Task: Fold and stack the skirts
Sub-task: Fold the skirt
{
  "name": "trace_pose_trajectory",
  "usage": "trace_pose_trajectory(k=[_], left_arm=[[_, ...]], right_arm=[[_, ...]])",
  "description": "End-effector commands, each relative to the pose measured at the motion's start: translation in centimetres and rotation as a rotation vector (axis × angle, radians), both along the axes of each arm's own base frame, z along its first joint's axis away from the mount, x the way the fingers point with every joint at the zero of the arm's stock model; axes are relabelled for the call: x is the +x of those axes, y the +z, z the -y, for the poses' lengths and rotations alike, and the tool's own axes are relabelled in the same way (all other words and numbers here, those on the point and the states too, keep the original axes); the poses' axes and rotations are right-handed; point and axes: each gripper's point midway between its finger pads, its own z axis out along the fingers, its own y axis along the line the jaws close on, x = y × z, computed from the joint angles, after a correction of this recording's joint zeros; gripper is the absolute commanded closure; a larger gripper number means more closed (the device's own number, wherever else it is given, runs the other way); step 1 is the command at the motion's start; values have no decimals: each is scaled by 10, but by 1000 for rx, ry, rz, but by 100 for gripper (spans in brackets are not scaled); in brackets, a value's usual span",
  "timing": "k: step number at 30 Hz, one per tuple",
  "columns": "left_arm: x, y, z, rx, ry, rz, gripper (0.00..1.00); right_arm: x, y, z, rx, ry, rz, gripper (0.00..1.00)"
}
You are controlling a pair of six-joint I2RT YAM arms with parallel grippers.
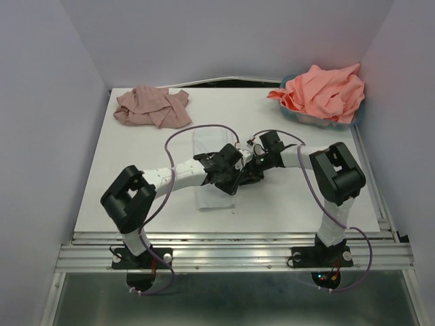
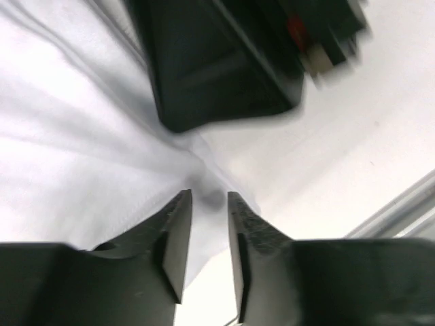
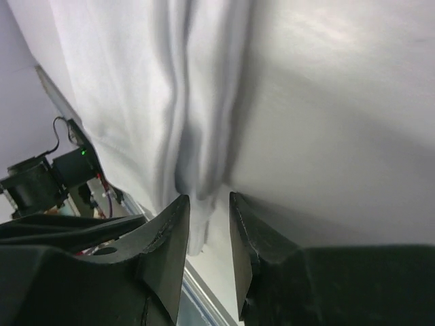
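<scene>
The pale white-blue skirt (image 1: 206, 141) lies flat as a narrow strip mid-table. Both grippers meet low over its right edge. My left gripper (image 1: 230, 178) has its jaws a narrow gap apart, and a corner of the skirt (image 2: 81, 156) lies between the fingertips (image 2: 180, 210). My right gripper (image 1: 246, 173) is also narrowly open, and a bunched fold of the skirt (image 3: 197, 163) runs between its tips, touching one finger only. The mauve-pink pleated skirt (image 1: 153, 106) lies crumpled at the back left. Coral-salmon cloth (image 1: 325, 92) is heaped at the back right.
The coral cloth sits in a teal basket (image 1: 353, 121) against the right wall. In the left wrist view the right gripper's black body (image 2: 217, 68) is very close ahead. The table's metal front rail (image 1: 231, 248) runs along the near edge. Walls enclose three sides.
</scene>
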Motion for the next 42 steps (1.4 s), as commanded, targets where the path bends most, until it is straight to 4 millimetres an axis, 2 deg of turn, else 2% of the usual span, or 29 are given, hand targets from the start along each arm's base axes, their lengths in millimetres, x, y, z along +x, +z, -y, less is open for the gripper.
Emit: trace_pose_trajectory(k=[1,3,5,7,8,9,10,11,12,13,14,15,16,18,19,20,22,26,35,42], left_arm=[[-1,70,5,-140,-70,124,55],[8,102,7,-200,-66,202,52],[35,135,6,-246,1,286,48],[61,152,3,-255,60,324,48],[85,141,-8,-206,127,322,48],[107,160,-6,-218,164,362,49],[123,159,-10,-187,197,368,50],[147,130,-29,-69,272,345,52],[169,147,-27,-83,306,376,54],[182,142,-31,-67,334,362,55],[192,115,-34,-19,350,299,55],[212,125,-40,-45,388,313,55],[222,111,-42,-31,410,297,56],[242,116,-45,-52,438,330,57],[248,116,-45,-51,446,345,58],[256,115,-44,-54,455,371,58],[265,118,-43,-54,467,400,59],[276,103,-42,-27,490,399,60],[274,74,-31,-49,501,344,60],[269,58,-17,-55,477,314,59]], right_arm=[[32,19,27,-50,-95,65,64],[51,29,31,-41,-120,108,64],[76,35,32,-50,-157,151,65],[96,39,31,-40,-172,187,66],[105,34,29,-45,-185,187,66],[122,43,24,-26,-193,243,67],[131,44,22,-26,-201,258,67],[140,44,20,-22,-214,268,67],[157,43,17,-22,-228,297,67],[165,42,16,-25,-237,306,67],[173,40,14,-21,-244,313,67],[181,30,12,-27,-249,316,68],[194,36,10,-20,-273,338,68],[207,33,6,-9,-284,366,68],[211,23,6,-15,-292,356,68],[216,24,3,-4,-306,350,68],[226,25,0,16,-312,374,68],[235,15,-4,27,-322,363,69],[233,1,-6,39,-335,332,73],[234,-2,-9,61,-341,313,84]])
